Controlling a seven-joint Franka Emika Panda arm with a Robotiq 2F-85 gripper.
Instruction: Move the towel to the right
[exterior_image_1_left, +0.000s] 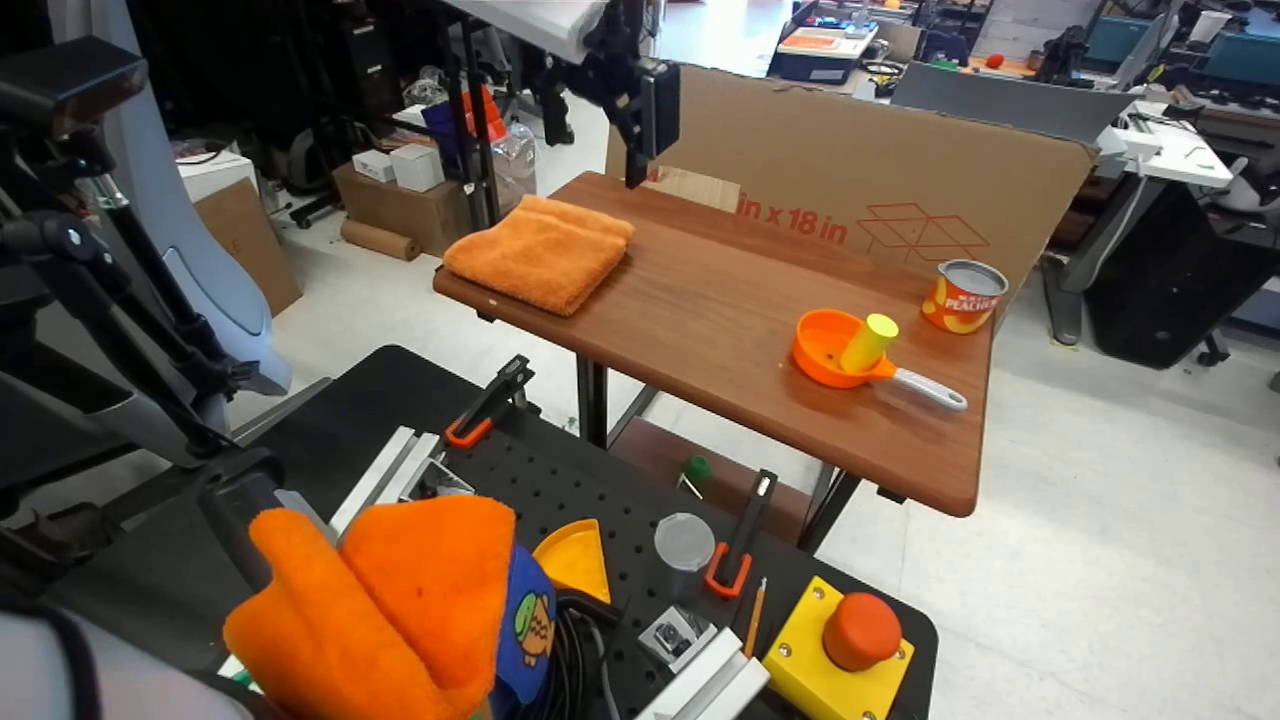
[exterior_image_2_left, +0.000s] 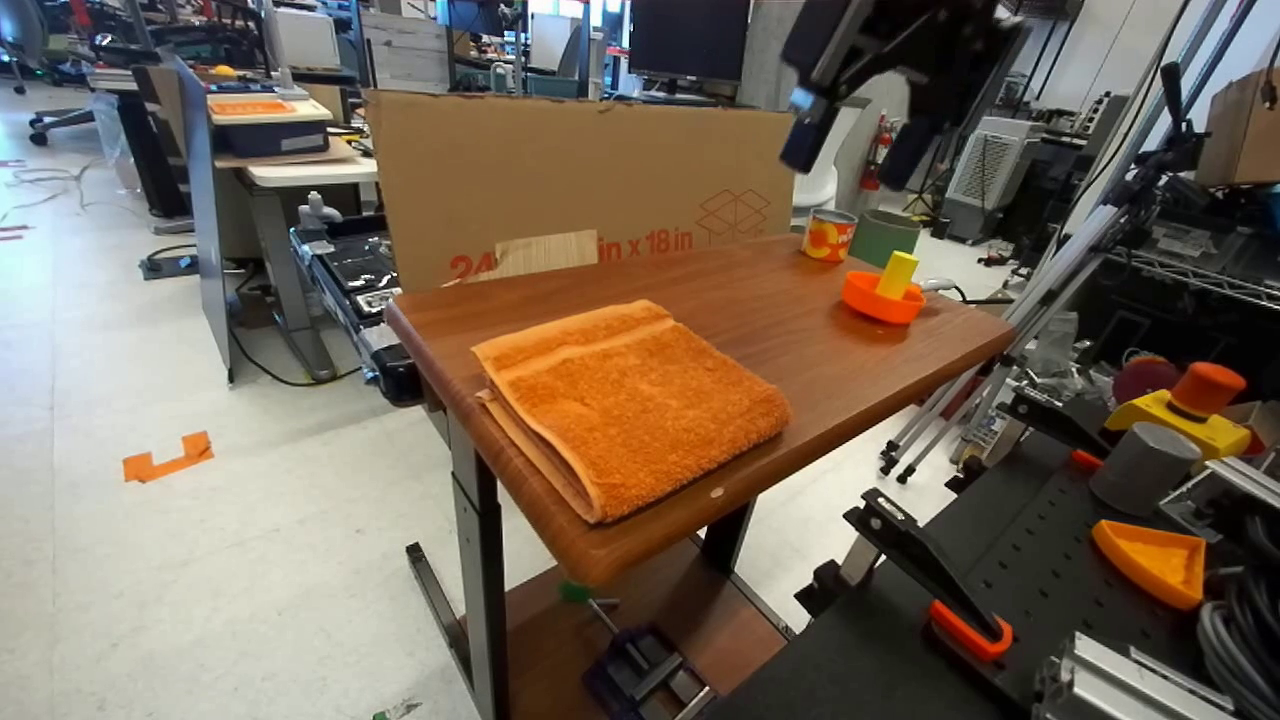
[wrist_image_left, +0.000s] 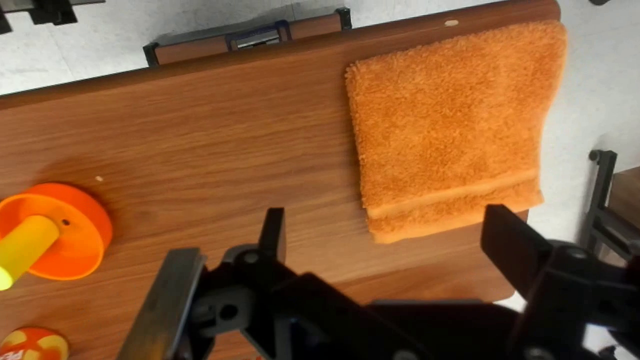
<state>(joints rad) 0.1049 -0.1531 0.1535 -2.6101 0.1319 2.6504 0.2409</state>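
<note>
The towel is a flat, folded orange cloth, roughly square, lying on one end of the brown wooden table. It shows in both exterior views (exterior_image_1_left: 545, 253) (exterior_image_2_left: 635, 405) and in the wrist view (wrist_image_left: 450, 120). One towel edge hangs close to or slightly over the table's end. My gripper (exterior_image_1_left: 597, 158) is open and empty, raised above the table; it also shows in an exterior view (exterior_image_2_left: 850, 170). In the wrist view my gripper's fingers (wrist_image_left: 384, 212) are spread wide, and one fingertip overlaps the towel's banded edge in the picture. The gripper is apart from the towel.
The table (exterior_image_1_left: 720, 300) also bears an orange pan (exterior_image_1_left: 818, 350) with a yellow cylinder (exterior_image_1_left: 868, 345) in it and a peach can (exterior_image_1_left: 962, 298). A cardboard sheet (exterior_image_1_left: 850, 180) stands along the far edge. A black cart (exterior_image_1_left: 590, 470) holds clamps and puffy orange fabric (exterior_image_1_left: 400, 600).
</note>
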